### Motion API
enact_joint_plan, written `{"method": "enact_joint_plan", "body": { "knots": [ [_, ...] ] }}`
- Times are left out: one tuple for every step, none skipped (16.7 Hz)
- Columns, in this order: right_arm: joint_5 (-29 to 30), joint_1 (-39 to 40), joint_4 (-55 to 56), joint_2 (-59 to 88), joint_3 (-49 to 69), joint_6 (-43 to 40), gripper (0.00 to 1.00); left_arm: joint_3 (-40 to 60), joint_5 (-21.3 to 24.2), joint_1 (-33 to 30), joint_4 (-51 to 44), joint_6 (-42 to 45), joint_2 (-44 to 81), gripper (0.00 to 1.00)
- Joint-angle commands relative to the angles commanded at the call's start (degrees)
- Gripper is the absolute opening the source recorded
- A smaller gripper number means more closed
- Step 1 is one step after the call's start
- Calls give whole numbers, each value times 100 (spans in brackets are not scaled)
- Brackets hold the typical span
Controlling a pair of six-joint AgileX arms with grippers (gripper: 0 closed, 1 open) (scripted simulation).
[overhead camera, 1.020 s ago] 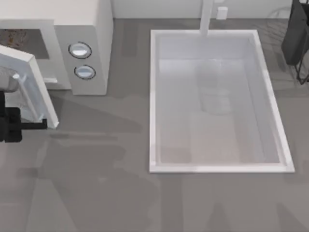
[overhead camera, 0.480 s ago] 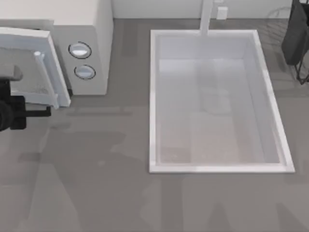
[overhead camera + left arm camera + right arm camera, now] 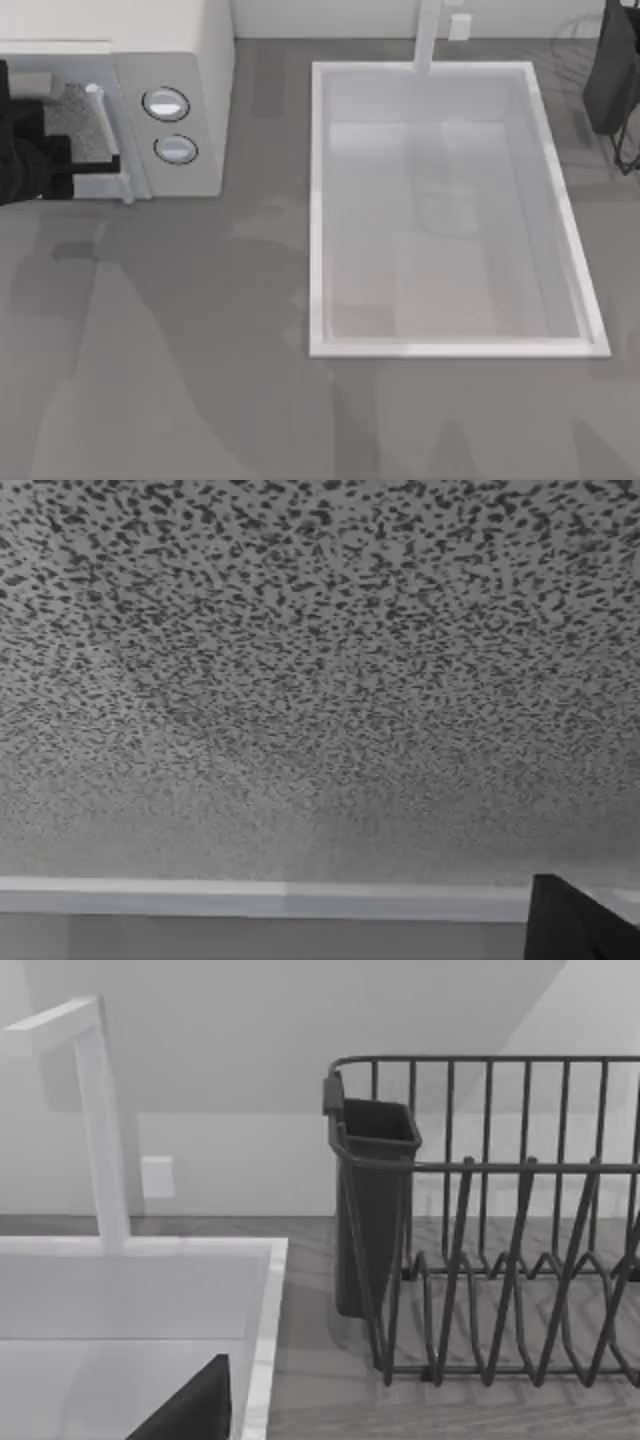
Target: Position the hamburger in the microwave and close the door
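A: Where is the door sitting?

B: Nearly flat against the front of the microwave, at the top view's left edge. Its long axis runs left to right along the microwave's face, and its speckled window faces the left gripper.

A: And that gripper?

B: It is pushed up against the door. The dark arm comes in from the left edge, and the white bar handle stands just beyond the fingertips, with the door's lower frame directly under them. In the left wrist view the mesh window lies right in front of the camera, the white frame edge below it. Whether the fingers are spread or pressed together I cannot tell.

A: The hamburger?

B: I cannot make it out.

A: What about the panel?

B: Two round dials sit just beside the door, on the side away from the left arm.

A: The surroundings?

B: A grey counter, with a white sink basin well off toward the right and a white faucet at its far rim. A dark wire dish rack stands at the far right corner, and the right arm is out of the top view. Its fingers I cannot judge either.
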Motion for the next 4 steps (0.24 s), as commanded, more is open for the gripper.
{"method": "enact_joint_plan", "body": {
  "knots": [
    [0,0,0,0,0,0,100,202,-3,-3,-18,-1,181,0],
    [0,0,0,0,0,0,100,341,-5,-5,-28,-2,314,0],
    [0,0,0,0,0,0,100,420,-5,-7,-32,-2,389,0],
    [0,0,0,0,0,0,100,440,-6,-8,-32,-2,406,0]
  ]
}}
